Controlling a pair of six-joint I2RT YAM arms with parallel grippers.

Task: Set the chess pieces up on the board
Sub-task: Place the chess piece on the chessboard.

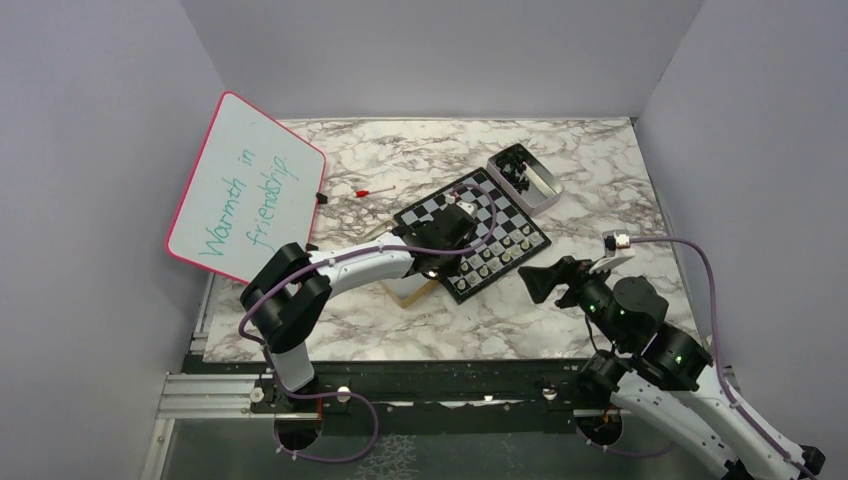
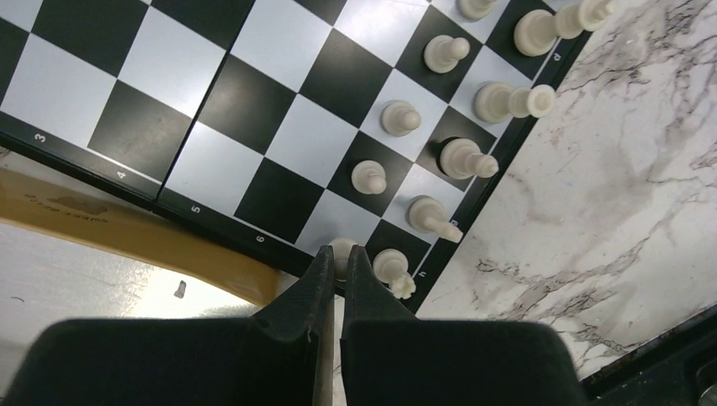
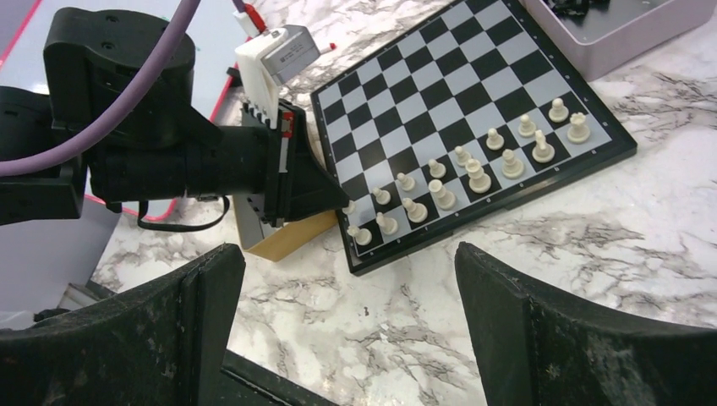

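The pale chess pieces [image 3: 476, 176] stand in two rows along one edge of the board [image 3: 457, 76], the edge nearest the right arm, each upright on its own square. The rest of the squares are bare. The board lies at an angle near the middle of the marble surface [image 1: 400, 150]. The left gripper [image 2: 340, 254] reaches over the end of those rows at the board's corner with its fingers pressed together. Their tips are right at a pale piece [image 2: 342, 248] in the last file, and we cannot tell whether they touch it. Just beside that corner, under the left arm, sits an open tan box with a pale inside. The board's rim lies against it. The right gripper [image 3: 347, 279] hangs above the bare surface off the board's near edge, clear of it, with its fingers spread wide and nothing between them. Beyond the board's far corner, just beside it, is an open tin [image 1: 545, 190] holding the black pieces [image 1: 515, 170] in a heap. Left of the board a small red-tipped stick [image 1: 372, 190] lies on the surface. Farther left a pink-framed whiteboard [image 1: 245, 190] stands tilted by the side wall, with "Warmth in friendship" written on it in green.
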